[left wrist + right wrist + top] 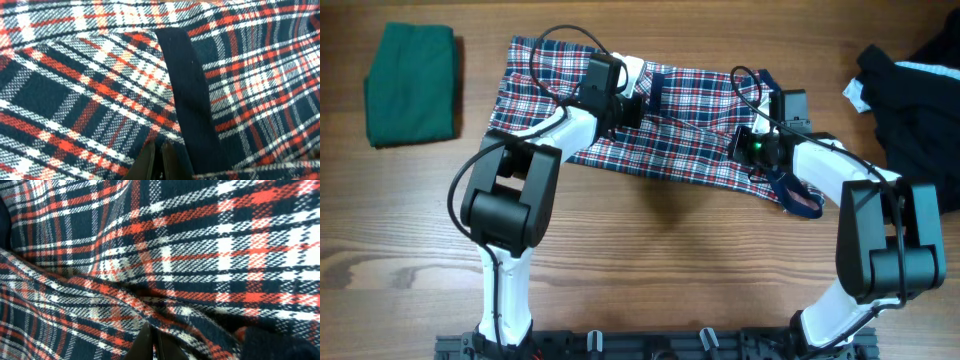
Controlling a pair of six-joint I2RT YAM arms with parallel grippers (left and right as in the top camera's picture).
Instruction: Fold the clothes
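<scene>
The red-white-navy plaid dress [695, 105] lies crumpled and partly folded across the middle of the wooden table, with a navy strap [802, 198] trailing off its right end. My left gripper [642, 106] is down on its upper middle, next to a navy trim band [190, 100]. In the left wrist view its fingers [160, 161] are pinched together in the plaid cloth [75, 100]. My right gripper [748, 146] is on the dress's right part. Its fingers [154, 345] are pinched on a ridge of plaid cloth [200, 255].
A dark-green garment [410, 85] lies folded at the far left. A black garment [910, 95] lies in a heap at the far right, with a white bit at its edge. Bare wood [660, 260] lies in front of the dress, between the two arm bases.
</scene>
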